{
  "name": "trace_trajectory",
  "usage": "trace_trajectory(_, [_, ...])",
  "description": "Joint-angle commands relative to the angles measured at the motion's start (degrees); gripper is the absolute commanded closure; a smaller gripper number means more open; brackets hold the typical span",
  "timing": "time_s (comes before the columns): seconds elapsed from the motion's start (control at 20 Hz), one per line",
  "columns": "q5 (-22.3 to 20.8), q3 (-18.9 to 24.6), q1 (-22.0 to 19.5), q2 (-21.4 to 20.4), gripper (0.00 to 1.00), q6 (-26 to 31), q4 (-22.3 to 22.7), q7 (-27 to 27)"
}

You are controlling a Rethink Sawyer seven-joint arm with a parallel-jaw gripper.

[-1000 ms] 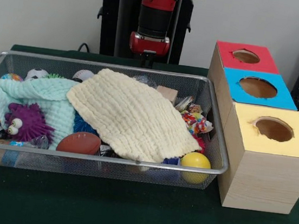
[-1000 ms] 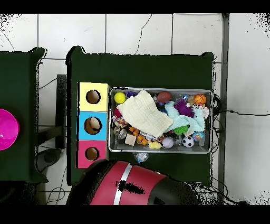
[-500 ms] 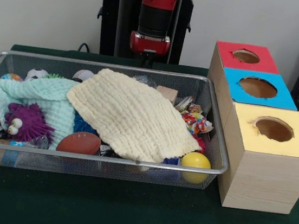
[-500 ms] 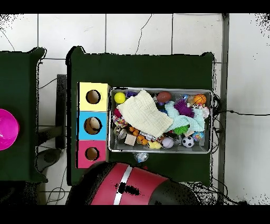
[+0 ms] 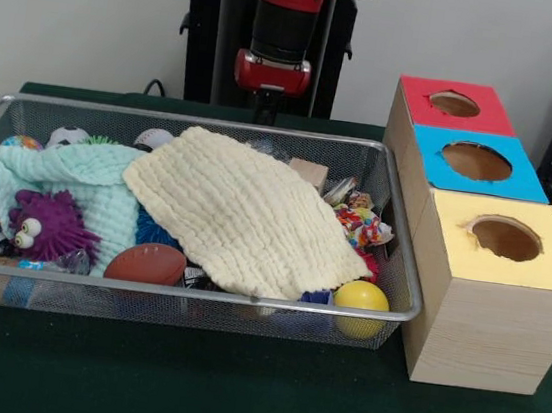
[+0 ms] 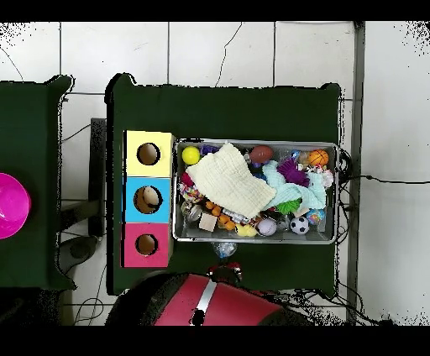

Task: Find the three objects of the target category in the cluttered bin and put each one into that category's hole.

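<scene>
Front camera sits low and close, facing across the wire bin (image 5: 384, 311); overhead looks straight down from farther off. Both share bin (image 6: 339, 193) and the three-hole box (image 5: 483, 323).

Wire bin (image 6: 339, 193) on green table (image 6: 227, 109), packed with toys. Cream cloth (image 6: 228, 180) over its middle, mint cloth (image 6: 302, 191) beside it. Yellow ball (image 6: 191, 155) in the corner nearest the yellow box (image 6: 149, 154); blue box (image 6: 148, 200), red box (image 6: 147, 244) adjoining.

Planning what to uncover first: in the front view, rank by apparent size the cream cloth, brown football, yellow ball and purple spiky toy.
1. cream cloth
2. purple spiky toy
3. brown football
4. yellow ball
</scene>
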Motion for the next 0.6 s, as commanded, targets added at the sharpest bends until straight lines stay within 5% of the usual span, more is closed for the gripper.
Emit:
trace_trajectory(0.05, [3.6,7.2,-2.5,-4.9,1.0,8.3,-3.0,10.9])
trace_trajectory(0.6, [8.8,7.6,2.4,-17.3,1.0,22.0,2.8,11.5])
